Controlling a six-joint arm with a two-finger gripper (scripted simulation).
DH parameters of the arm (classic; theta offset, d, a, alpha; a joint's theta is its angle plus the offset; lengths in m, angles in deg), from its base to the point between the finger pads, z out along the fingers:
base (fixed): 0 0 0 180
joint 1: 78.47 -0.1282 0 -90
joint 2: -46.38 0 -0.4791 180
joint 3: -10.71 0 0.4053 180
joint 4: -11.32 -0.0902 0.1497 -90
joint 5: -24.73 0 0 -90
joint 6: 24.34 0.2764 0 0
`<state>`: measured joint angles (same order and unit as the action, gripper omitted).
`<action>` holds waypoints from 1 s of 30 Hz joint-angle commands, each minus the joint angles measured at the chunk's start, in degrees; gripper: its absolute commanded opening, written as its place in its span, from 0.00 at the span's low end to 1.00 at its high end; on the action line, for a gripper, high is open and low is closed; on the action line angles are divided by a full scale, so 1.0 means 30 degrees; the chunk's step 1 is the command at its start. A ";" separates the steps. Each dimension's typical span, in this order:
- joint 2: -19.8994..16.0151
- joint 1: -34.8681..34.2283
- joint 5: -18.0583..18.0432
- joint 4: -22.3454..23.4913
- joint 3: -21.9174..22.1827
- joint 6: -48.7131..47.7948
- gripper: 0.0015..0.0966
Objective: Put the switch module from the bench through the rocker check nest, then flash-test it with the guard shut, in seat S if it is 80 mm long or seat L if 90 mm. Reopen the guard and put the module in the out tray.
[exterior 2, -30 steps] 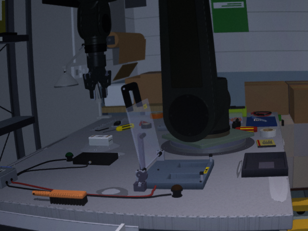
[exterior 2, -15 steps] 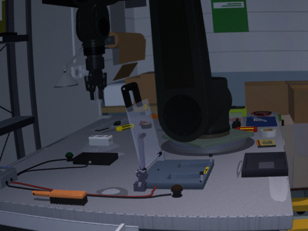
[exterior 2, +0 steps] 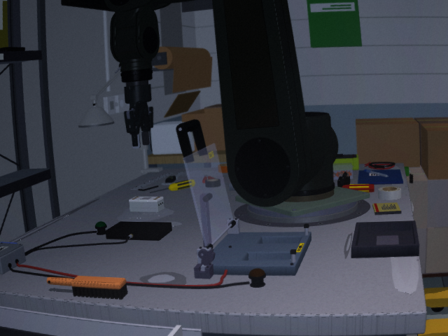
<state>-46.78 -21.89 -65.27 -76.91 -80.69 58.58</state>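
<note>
The white switch module (exterior 2: 146,203) lies on the bench at the left, well below my gripper (exterior 2: 140,141), which hangs in the air pointing down. Just in front of the module sits a flat black box (exterior 2: 139,230), with a green-capped button (exterior 2: 100,226) at its left end. To the right stands the grey flash-test fixture (exterior 2: 261,251) with two recessed seats, its clear guard (exterior 2: 208,188) raised and leaning back, black handle (exterior 2: 189,136) on top. The dark out tray (exterior 2: 385,239) rests at the right of the bench. My gripper is open and holds nothing.
The arm's broad base (exterior 2: 275,144) rises behind the fixture, with cardboard boxes (exterior 2: 389,141) along the back wall. An orange brush (exterior 2: 94,285), red and black cables, a dark knob (exterior 2: 257,276) and a grey box (exterior 2: 11,255) lie near the front edge; small tools and tape lie further back.
</note>
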 commanded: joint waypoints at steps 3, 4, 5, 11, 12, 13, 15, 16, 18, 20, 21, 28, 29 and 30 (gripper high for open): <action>0.0000 0.0015 0.0000 0.0005 -0.0017 -0.0073 0.67; -0.0002 0.0019 0.0000 0.0006 -0.0018 -0.0089 0.67; -0.0003 0.0021 0.0000 0.0006 -0.0018 -0.0099 0.67; -0.0006 0.0026 0.0000 0.0008 -0.0019 -0.0115 0.67; -0.0007 0.0027 0.0000 0.0008 -0.0019 -0.0116 0.67; -0.0007 0.0027 0.0000 0.0008 -0.0019 -0.0118 0.67; -0.0007 0.0028 0.0000 0.0008 -0.0019 -0.0120 0.67; -0.0008 0.0028 0.0000 0.0009 -0.0019 -0.0120 0.67; -0.0009 0.0029 0.0000 0.0035 0.0007 -0.0122 0.67; -0.0013 0.0029 0.0000 0.0134 0.0104 -0.0123 0.67; -0.0016 0.0029 0.0000 0.0220 0.0187 -0.0123 0.67; -0.0110 0.0030 0.0000 0.1565 0.1453 -0.0125 0.67; -0.0139 0.0030 0.0000 0.1847 0.1706 -0.0125 0.67; -0.0173 0.0030 0.0000 0.2142 0.1967 -0.0125 0.67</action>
<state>-47.30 -21.80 -65.26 -70.43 -74.73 58.21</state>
